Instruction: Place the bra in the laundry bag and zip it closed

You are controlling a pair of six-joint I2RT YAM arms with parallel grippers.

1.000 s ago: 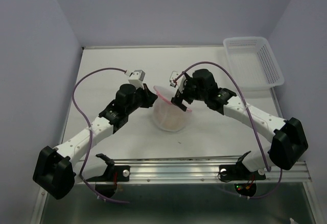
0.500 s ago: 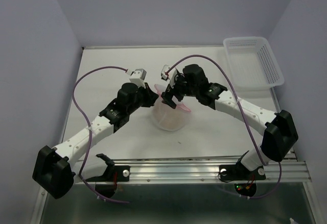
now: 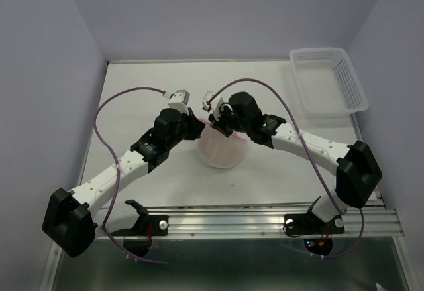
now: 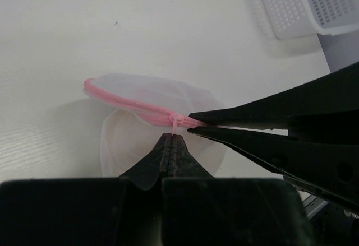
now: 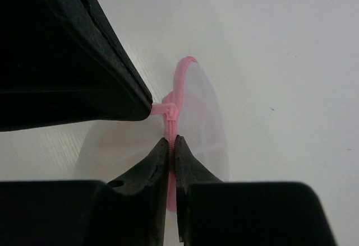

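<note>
The laundry bag (image 3: 224, 150) sits at mid-table, a white mesh pod with a pink zipper rim (image 4: 129, 101). My left gripper (image 3: 199, 126) is shut on the pink zipper pull (image 4: 176, 120), which sticks out just past its tips (image 4: 172, 136). My right gripper (image 3: 213, 120) comes in from the right and is shut on the pink zipper tape (image 5: 173, 124) right behind the slider (image 5: 170, 110). The two grippers' tips nearly touch at the rim. The bra is hidden; only a faint tan shows through the mesh.
A white plastic lattice basket (image 3: 328, 82) stands at the table's back right corner, also seen in the left wrist view (image 4: 303, 5). Purple cables loop over both arms. Pale lavender walls close in the table on three sides.
My right gripper moved left along the bag's rim toward the left gripper and went from open to shut on the zipper tape. The left gripper stayed put.
</note>
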